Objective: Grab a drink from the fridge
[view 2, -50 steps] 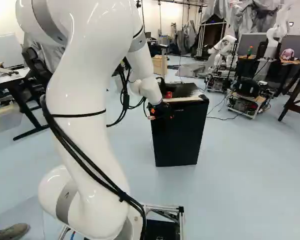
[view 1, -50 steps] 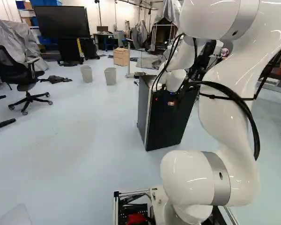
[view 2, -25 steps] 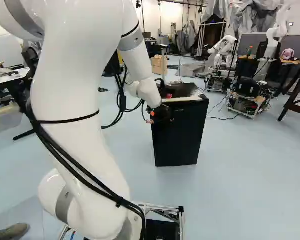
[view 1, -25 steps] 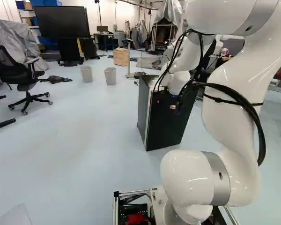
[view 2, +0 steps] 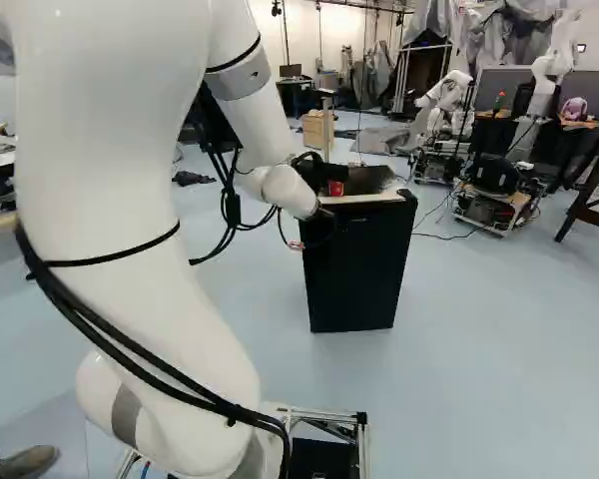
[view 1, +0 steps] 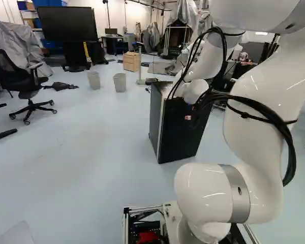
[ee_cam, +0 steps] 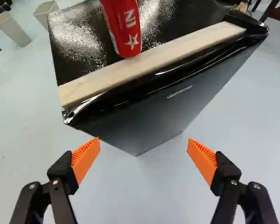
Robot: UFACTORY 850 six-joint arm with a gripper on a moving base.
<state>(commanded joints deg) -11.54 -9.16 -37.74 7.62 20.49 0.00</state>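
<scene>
In the right base view my gripper (view 2: 324,212) is at the upper front of the black fridge (view 2: 359,274), largely lost against the dark door. The wrist view shows the gripper (ee_cam: 143,151) open, its orange pads wide apart with nothing between them. Ahead of the fingers stands the fridge (ee_cam: 149,109), its door shut, with a pale wooden strip (ee_cam: 149,63) along the top front edge. A red can (ee_cam: 123,30) stands upright on the fridge top, right behind that strip; the can (view 2: 335,188) also shows in the right base view.
Two grey bins (view 1: 119,82) and a wooden box (view 1: 131,61) stand on the floor beyond the fridge. An office chair (view 1: 28,84) is at the left of the left base view. Behind the fridge to its right are another robot (view 2: 447,100) and a wheeled cart (view 2: 494,195).
The arm's upper links have swung left in the right base view and right in the left one. The wrist has turned, hiding the orange pads from the right base view. Base and fridge have stayed put.
</scene>
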